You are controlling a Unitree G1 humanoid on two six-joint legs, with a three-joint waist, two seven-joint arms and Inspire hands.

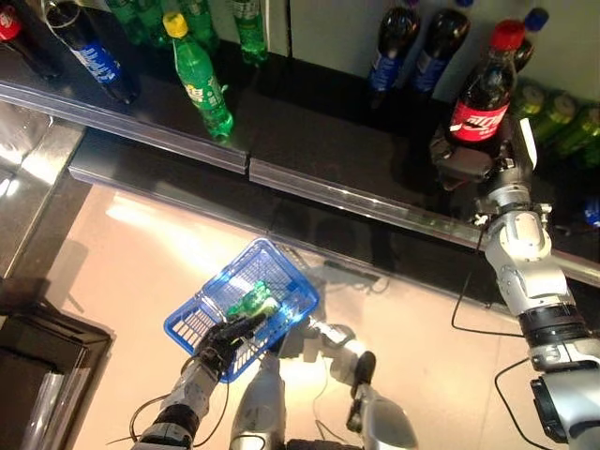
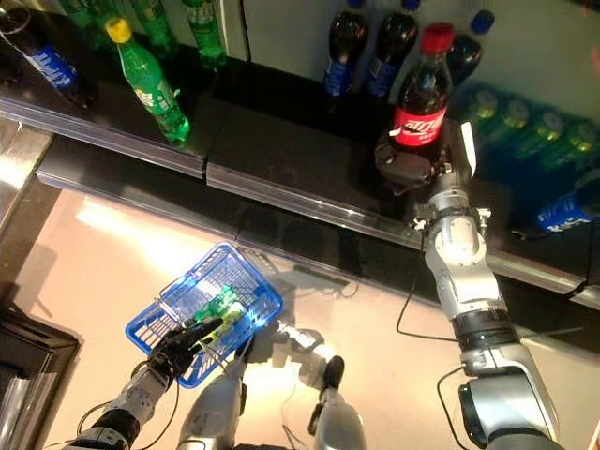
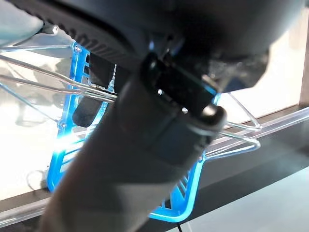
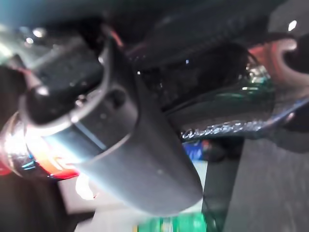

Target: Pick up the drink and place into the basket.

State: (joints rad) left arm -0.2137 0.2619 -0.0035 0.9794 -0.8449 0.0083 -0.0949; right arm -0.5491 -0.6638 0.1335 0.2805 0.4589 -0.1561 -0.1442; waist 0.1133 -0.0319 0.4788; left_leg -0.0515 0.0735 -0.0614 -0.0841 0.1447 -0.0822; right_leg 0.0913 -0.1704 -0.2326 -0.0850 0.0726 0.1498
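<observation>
A dark cola bottle (image 1: 485, 89) with a red cap and red label stands at the right of the dark shelf (image 1: 309, 131). My right hand (image 1: 461, 159) is shut round its lower part; it also shows in the right eye view (image 2: 409, 167). In the right wrist view my fingers (image 4: 125, 140) wrap the dark bottle (image 4: 217, 92). My left hand (image 1: 228, 339) is shut on the wire handles of the blue basket (image 1: 202, 314), which hangs low at the left above the floor. A green bottle (image 1: 251, 301) lies in the basket. The left wrist view shows the wire handles (image 3: 53, 79) under my hand (image 3: 159, 130).
On the shelf stand a green bottle with a yellow cap (image 1: 199, 77), more green bottles (image 1: 248, 28) behind it, dark bottles with blue labels (image 1: 389, 52) at the back, and green drinks (image 1: 558, 117) at the far right. A metal rail (image 1: 159, 131) edges the shelf. A dark bin (image 1: 42, 366) stands lower left.
</observation>
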